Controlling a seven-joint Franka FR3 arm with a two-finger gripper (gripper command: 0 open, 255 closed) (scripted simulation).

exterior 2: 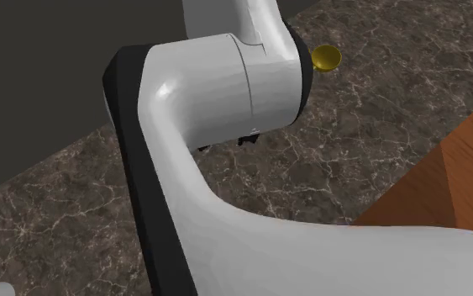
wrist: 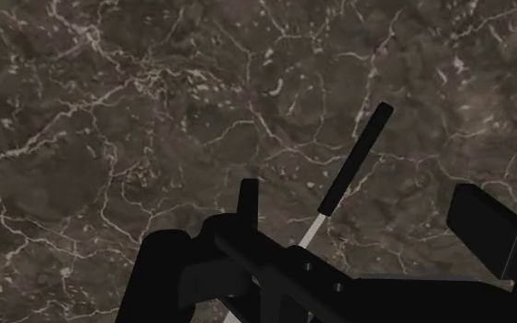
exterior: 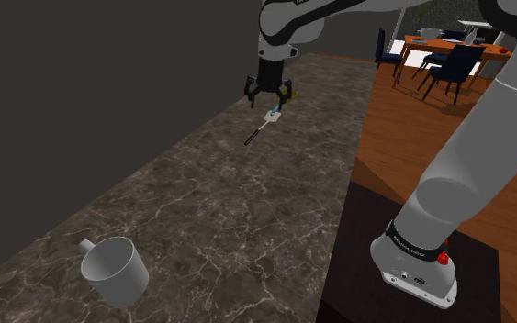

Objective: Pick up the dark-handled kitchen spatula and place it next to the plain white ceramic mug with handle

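Nearest you in the shoulder view is the pale mug [exterior: 114,271]; well beyond it on the marbled counter [exterior: 201,211] lies the spatula [exterior: 262,127], under the gripper [exterior: 268,99], dark handle slanting back toward the mug. Your wrist view has the fingers [wrist: 247,197] spread wide, gripping nothing, the spatula [wrist: 357,156] running out from between them.

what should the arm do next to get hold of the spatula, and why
Probably ease straight down and shut the jaws on the spatula. They stand open, its thin shaft lies between them untouched, and it seems to rest on the veined counter, far from the mug.
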